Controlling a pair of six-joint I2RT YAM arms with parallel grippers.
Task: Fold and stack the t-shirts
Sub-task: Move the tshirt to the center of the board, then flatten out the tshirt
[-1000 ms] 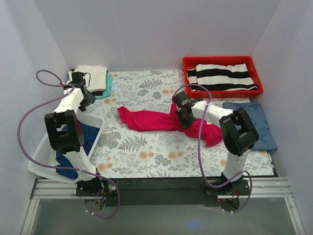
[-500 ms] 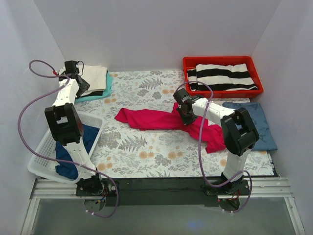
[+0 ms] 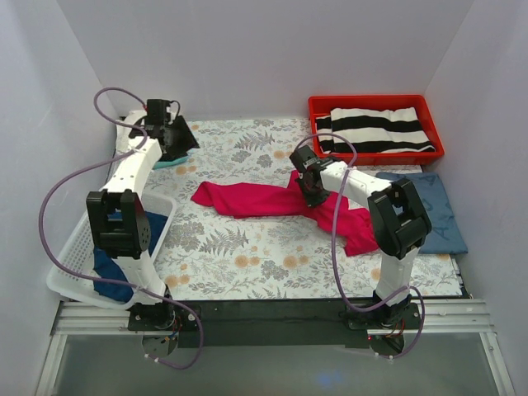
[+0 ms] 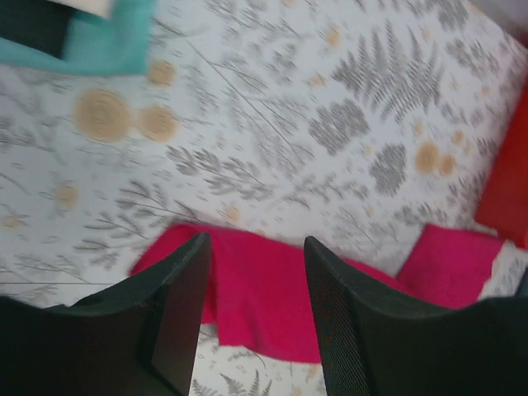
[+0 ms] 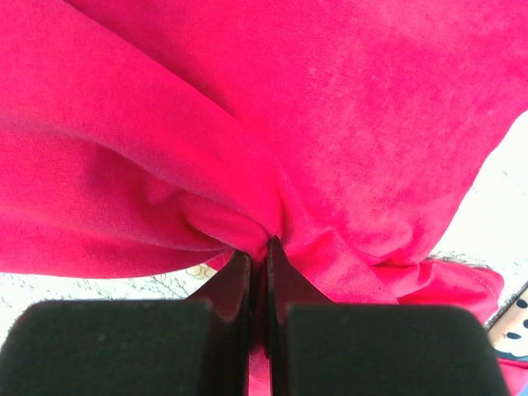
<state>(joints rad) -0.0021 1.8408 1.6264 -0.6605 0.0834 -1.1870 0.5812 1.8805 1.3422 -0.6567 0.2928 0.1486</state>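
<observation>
The crimson-red t-shirt (image 3: 247, 200) lies crumpled in a long strip across the middle of the floral table. It also shows in the left wrist view (image 4: 272, 305) and fills the right wrist view (image 5: 247, 124). My right gripper (image 3: 309, 188) (image 5: 266, 247) is shut on a pinched fold of it near its right part. My left gripper (image 3: 177, 140) (image 4: 256, 247) is open and empty, raised over the back left. It hides most of the folded stack, where a teal edge (image 3: 162, 162) (image 4: 107, 37) shows. A slate-blue tee (image 3: 437, 206) lies flat at the right.
A red tray (image 3: 371, 101) at the back right holds a black-and-white striped cloth (image 3: 375, 128). A white basket (image 3: 74, 264) at the front left holds dark blue cloth (image 3: 124, 256). White walls close in the left, back and right.
My left arm has swung from the folded stack at the back left towards the right, its gripper now over the table. My right gripper has barely moved the red shirt.
</observation>
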